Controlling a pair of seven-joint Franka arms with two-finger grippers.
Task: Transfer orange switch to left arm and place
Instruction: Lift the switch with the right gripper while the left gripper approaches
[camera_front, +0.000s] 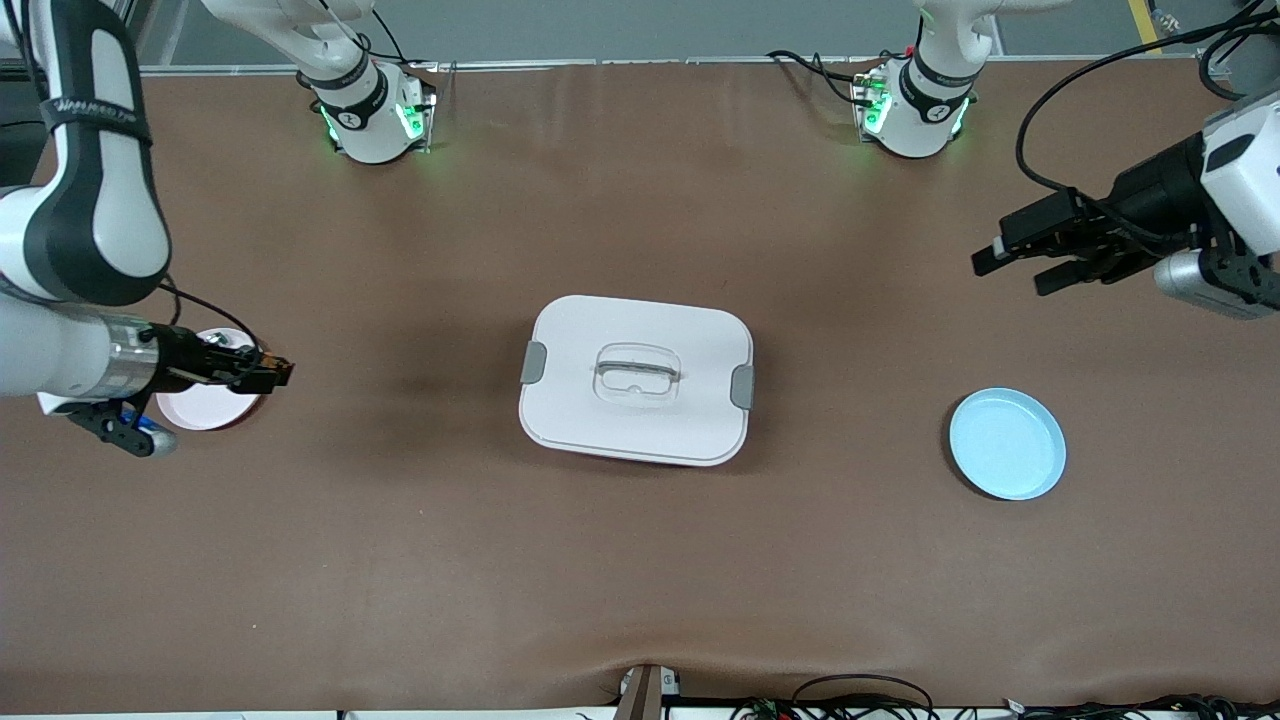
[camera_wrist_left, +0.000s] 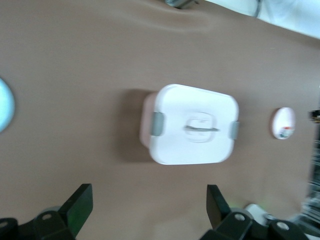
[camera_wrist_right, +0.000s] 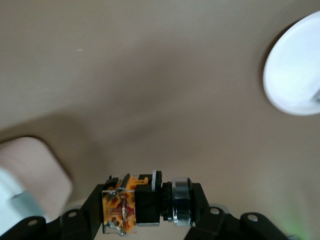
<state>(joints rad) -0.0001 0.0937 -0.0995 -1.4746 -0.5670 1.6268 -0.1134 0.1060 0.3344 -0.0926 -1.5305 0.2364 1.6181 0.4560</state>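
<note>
The orange switch (camera_wrist_right: 144, 202), a black body with an orange end and a silver ring, lies crosswise between the jaws of my right gripper (camera_wrist_right: 147, 205), which is shut on it. In the front view that gripper (camera_front: 258, 373) hangs over the edge of a pale pink plate (camera_front: 205, 405), with the switch (camera_front: 278, 373) at its tip pointing toward the box. The white box (camera_front: 637, 380) with grey latches stands mid-table. My left gripper (camera_front: 1012, 262) is open and empty, up over the left arm's end of the table; its fingers (camera_wrist_left: 80, 202) stand wide apart, facing the box (camera_wrist_left: 192, 124).
A light blue plate (camera_front: 1007, 443) lies toward the left arm's end of the table, nearer the front camera than the left gripper. The pink plate (camera_wrist_left: 283, 122) holds a small white piece with a red bit. Cables run along the table's front edge.
</note>
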